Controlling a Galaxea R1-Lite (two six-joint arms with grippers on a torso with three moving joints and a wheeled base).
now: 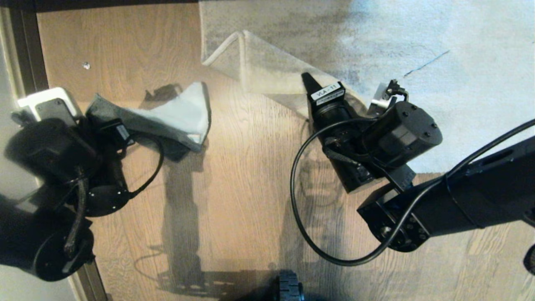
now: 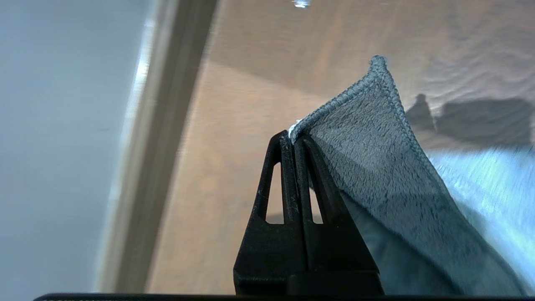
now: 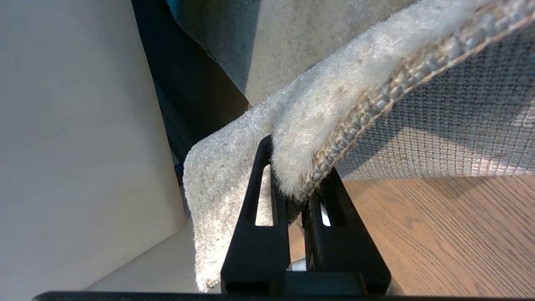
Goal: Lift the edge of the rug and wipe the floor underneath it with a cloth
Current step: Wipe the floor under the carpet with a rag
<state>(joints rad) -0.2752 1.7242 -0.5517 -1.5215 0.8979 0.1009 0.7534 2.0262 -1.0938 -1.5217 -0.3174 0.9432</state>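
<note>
Left end effector (image 2: 294,142), low at the left beside the baseboard (image 1: 25,46), is clenched on one corner of the cloth (image 1: 175,115). From that pinch the cloth trails rightward above the floor (image 1: 234,184), dark grey plush outside, off-white inside. Right end effector (image 3: 294,196), angled up and away on its bent arm, grasps the rug edge (image 1: 255,67), whose pale corner stands raised off the floor, showing woven backing.

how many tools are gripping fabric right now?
2. Left tool, near the baseboard, is shut on the cloth; right tool is shut on the rug edge, holding it off the floor.
</note>
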